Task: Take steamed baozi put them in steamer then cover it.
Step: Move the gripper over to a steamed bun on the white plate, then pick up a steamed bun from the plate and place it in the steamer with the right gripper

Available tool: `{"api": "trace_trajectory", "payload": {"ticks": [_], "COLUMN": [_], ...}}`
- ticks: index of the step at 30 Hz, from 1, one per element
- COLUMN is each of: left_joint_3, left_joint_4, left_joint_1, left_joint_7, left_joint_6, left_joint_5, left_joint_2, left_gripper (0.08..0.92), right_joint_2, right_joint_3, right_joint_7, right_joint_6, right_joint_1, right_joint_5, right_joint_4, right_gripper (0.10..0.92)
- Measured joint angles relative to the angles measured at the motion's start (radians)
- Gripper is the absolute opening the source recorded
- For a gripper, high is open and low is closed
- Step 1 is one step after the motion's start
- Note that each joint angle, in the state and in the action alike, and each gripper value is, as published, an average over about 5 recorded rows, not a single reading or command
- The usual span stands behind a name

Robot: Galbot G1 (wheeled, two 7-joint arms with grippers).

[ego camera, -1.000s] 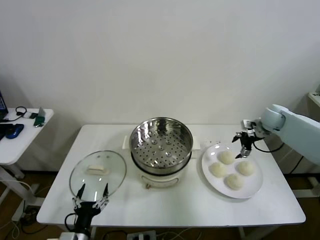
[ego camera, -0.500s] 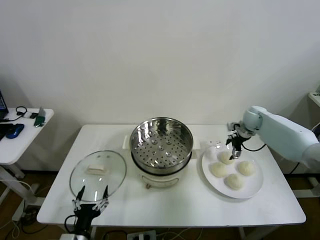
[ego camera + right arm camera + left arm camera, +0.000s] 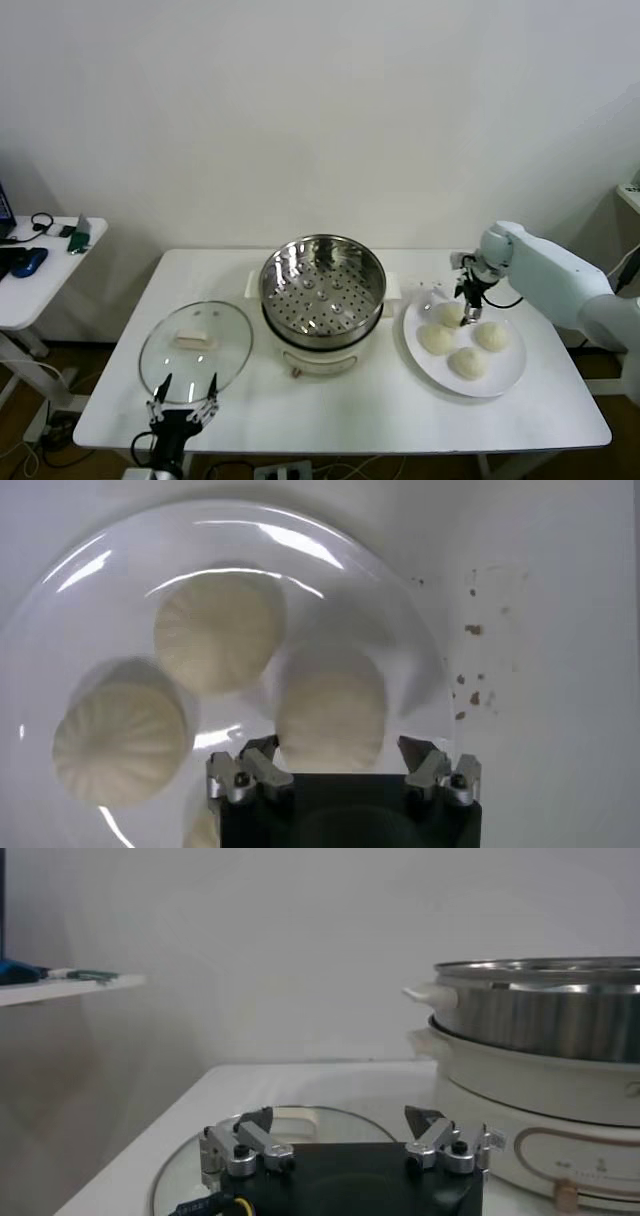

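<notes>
**Right gripper lowered onto the plate of buns**

Since the earlier frames the right arm has come down, and the right gripper (image 3: 467, 304) now sits low over the far part of the flat white round plate (image 3: 508, 375). Its fingers (image 3: 262, 768) stand to either side of one small round cream-white steamed baozi (image 3: 331, 716), close against the bun's flanks; whether they press it cannot be told. That bun is the one nearest the desk's far edge on the plate (image 3: 449, 313). Three more cream-white buns lie on the same plate: one toward the steamer (image 3: 435, 339), one toward the desk's right edge (image 3: 489, 336), one nearest the front edge (image 3: 467, 362). All four rest on the plate, which occupies the right part of the white rectangular desk (image 3: 360, 415).

At the desk's centre stands the round shiny stainless-steel steamer basket (image 3: 322, 283) with perforated bottom, seated on a cream-white electric pot base (image 3: 325, 360); the basket holds no buns.

The round clear glass cover (image 3: 195, 350) with metal rim and cream-white oblong handle (image 3: 196, 340) lies flat near the front-left corner, beside the pot base.

The left gripper (image 3: 183, 400) waits at the desk's front edge, just before the cover, with its fingers (image 3: 247, 1146) spread wide and holding nothing.
</notes>
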State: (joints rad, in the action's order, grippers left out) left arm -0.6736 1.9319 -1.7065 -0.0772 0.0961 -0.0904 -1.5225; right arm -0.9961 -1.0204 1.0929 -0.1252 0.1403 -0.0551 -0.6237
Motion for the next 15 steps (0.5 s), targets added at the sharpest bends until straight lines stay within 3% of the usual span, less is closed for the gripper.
{"api": "trace_trajectory", "payload": {"ticks": [15], "left_joint_3": [0.004], "left_joint_4": [0.006], "left_joint_1": [-0.003], "left_joint_7": [0.001], "left_joint_6": [0.008], "left_joint_5": [0.012], "left_joint_2": [-0.001], "left_gripper": [0.823], "right_joint_2": [0.062], "right_joint_3": [-0.101], "right_joint_7": [0.026], "right_joint_6": [0.058], "right_joint_1": [0.142], "right_joint_5": [-0.078], "right_joint_4": [-0.125], "right_gripper": [0.667]}}
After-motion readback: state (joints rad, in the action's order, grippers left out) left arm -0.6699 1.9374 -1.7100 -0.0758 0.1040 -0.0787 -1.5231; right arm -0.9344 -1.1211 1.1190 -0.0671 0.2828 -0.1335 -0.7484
